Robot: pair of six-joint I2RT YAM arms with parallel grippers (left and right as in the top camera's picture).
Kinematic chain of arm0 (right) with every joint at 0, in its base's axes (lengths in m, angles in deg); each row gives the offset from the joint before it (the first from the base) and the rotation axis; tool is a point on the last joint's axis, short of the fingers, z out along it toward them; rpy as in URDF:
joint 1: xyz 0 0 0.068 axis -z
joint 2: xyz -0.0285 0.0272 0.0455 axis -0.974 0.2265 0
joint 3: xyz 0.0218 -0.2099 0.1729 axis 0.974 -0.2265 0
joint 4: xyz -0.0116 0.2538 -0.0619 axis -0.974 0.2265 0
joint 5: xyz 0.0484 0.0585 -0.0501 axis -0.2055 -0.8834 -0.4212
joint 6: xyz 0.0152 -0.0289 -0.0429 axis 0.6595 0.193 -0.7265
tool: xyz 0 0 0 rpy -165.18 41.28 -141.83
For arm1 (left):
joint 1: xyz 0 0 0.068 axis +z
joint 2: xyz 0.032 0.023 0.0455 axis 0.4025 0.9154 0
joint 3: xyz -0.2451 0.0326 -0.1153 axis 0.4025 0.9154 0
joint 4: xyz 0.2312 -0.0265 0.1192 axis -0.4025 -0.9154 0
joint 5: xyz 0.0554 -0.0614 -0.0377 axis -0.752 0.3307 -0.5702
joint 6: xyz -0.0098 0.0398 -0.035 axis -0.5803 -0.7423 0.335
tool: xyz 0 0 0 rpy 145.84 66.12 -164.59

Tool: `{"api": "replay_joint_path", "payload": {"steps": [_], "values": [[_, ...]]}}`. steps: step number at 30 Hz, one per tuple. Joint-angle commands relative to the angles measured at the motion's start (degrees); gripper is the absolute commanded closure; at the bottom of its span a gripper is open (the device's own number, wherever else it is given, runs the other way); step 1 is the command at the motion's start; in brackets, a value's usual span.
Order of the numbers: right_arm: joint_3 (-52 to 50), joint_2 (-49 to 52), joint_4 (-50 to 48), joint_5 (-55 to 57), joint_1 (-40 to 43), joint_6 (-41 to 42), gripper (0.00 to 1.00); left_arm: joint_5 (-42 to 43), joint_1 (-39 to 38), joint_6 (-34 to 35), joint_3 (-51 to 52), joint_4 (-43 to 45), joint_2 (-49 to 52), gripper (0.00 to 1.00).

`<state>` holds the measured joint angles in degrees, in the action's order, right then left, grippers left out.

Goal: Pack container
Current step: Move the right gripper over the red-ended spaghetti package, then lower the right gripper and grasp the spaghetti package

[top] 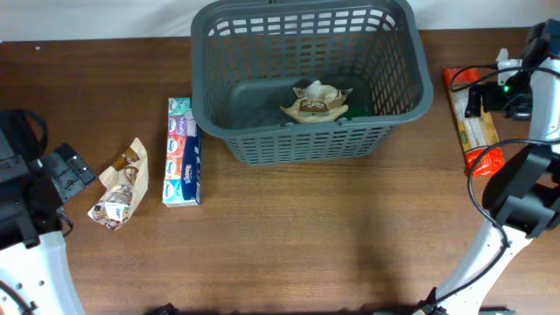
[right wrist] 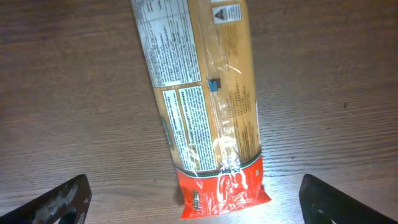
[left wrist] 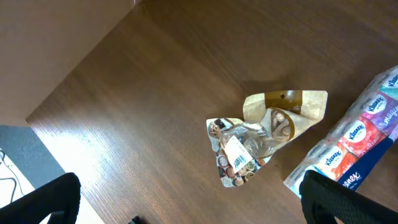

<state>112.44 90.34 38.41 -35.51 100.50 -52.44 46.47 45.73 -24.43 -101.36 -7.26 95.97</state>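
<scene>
Container (top: 306, 144) sits at twelve o'clock on the bench (top: 306, 236), one snack bag (top: 317, 101) inside. Left end effector (left wrist: 193, 202), jaws wide and empty, hovers over a crumpled bag (left wrist: 255, 143) at nine o'clock; right end effector (right wrist: 202, 199), equally spread, above the long yellow packet (right wrist: 199, 93) at three.

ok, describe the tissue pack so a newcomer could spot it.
Start at the big grey basket at the far middle of the table. Flat beside its left wall lies a long narrow tissue multipack. Unlike the crumpled tan snack bag further left, it is a straight row of blue, pink and teal packets.
</scene>
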Motion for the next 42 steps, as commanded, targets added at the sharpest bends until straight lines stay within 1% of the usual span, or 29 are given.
{"api": "replay_joint_path", "payload": {"steps": [1, 5, 9, 13, 34, 42], "values": [[-0.4, 2.3, 0.3, 0.9, 0.5, 0.9, 0.01, 0.2, 0.3, -0.1, -0.9, 0.1, -0.7, 0.01], [-0.4, 3.4, 0.3, 0.9, 0.5, 0.4, 0.01, 0.2, 0.3, -0.1, -0.9, 0.1, -0.7, 0.01], [-0.4, 4.2, 0.3, -0.6, 0.5, -2.3, 0.01, 0.2, 0.3, -0.1, -0.9, 0.1, -0.7, 0.01], [-0.4, 4.3, -0.2, -0.5, 0.8, -3.0, 0.01, 0.3, 0.3, -0.1, -0.9, 0.2, -0.7, 0.01], [-0.4, 8.8, -1.4, -0.6, 2.3, -3.2, 0.01, 0.2, 0.3, -0.1, -0.9, 0.1, -0.7, 0.01], [-0.4, 8.9, -1.9, -0.6, 2.3, -6.0, 0.01, 0.2, 0.3, -0.1, -0.9, 0.1, -0.7, 0.01]]}}
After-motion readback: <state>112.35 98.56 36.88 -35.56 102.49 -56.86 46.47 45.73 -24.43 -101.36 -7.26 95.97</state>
